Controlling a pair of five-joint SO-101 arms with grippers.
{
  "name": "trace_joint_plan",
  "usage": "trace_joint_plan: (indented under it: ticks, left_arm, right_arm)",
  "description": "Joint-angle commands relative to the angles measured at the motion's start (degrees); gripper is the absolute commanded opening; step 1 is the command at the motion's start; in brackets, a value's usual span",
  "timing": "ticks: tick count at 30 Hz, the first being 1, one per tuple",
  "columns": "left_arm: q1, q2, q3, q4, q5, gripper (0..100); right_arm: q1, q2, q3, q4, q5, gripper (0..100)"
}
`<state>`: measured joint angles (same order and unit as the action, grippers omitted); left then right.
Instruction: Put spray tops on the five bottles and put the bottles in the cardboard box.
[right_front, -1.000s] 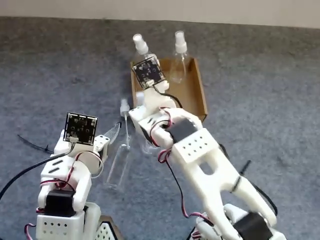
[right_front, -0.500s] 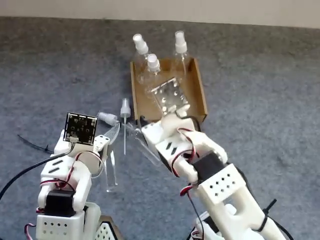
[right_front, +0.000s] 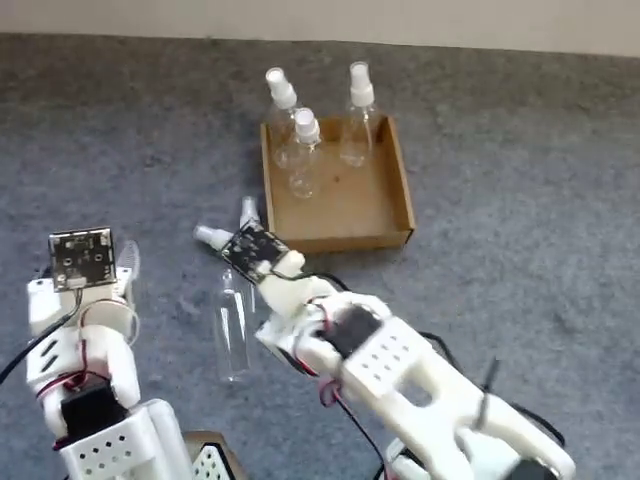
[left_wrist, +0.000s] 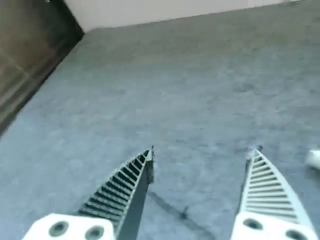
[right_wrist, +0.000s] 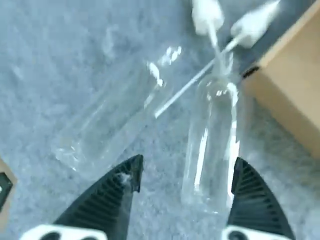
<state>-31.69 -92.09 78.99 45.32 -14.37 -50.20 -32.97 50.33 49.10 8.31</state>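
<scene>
Standing upright at the far end of the box (right_front: 398, 180), which sits toward 12 o'clock on the carpet (right_front: 520, 140), are three capped bottles (right_front: 303, 160). One is at the box's 11 o'clock corner, one is just inside that, and one is near 1 o'clock. Whether the corner one is inside the wall or just behind it is hard to tell.

Off the box's 7 o'clock corner lie two loose spray tops (right_front: 210, 237), close together. A bare bottle (right_front: 230, 325) lies flat at their 6 o'clock, its neck toward them.

The right arm comes in from 5 o'clock, and its wrist is over the spot just beside that bottle, near the box's front wall. From the wrist, the right gripper (right_wrist: 187, 161) hangs above the carpet with jaws spread wide and nothing between them. Below it two bare bottles lie side by side, neither one touched. The second bottle (right_wrist: 212, 135) is the one nearer the box. Both necks point at the spray tops, and one top's dip tube slants across the second bottle's neck.

The left arm stands at 8 o'clock, well apart from the bottles. The left gripper (left_wrist: 204, 150) is also wide open and empty over bare carpet, with a thin black strip (left_wrist: 170, 207) lying under it.
</scene>
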Motion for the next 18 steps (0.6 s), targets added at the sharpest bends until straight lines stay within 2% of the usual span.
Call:
trace_joint_plan:
  ticks: [1, 5, 9, 18]
  left_arm:
    - [-6.73, 0.40, -0.04, -4.40, -4.84, 27]
    - [-12.09, 0.31, 3.91, -10.99, -8.09, 27]
    - [-13.76, 0.31, 8.66, -15.56, -10.64, 27]
    - [-13.67, -0.22, 11.12, -16.26, -11.16, 27]
  right_arm:
    - [-0.57, 8.13, -7.16, -0.75, -0.53, 22.8]
    - [-0.48, 15.08, -11.56, -1.01, -0.62, 22.8]
    - [-0.48, 20.53, -15.43, -1.01, -0.70, 22.8]
    - [3.03, 28.18, -20.62, -1.01, -0.44, 22.8]
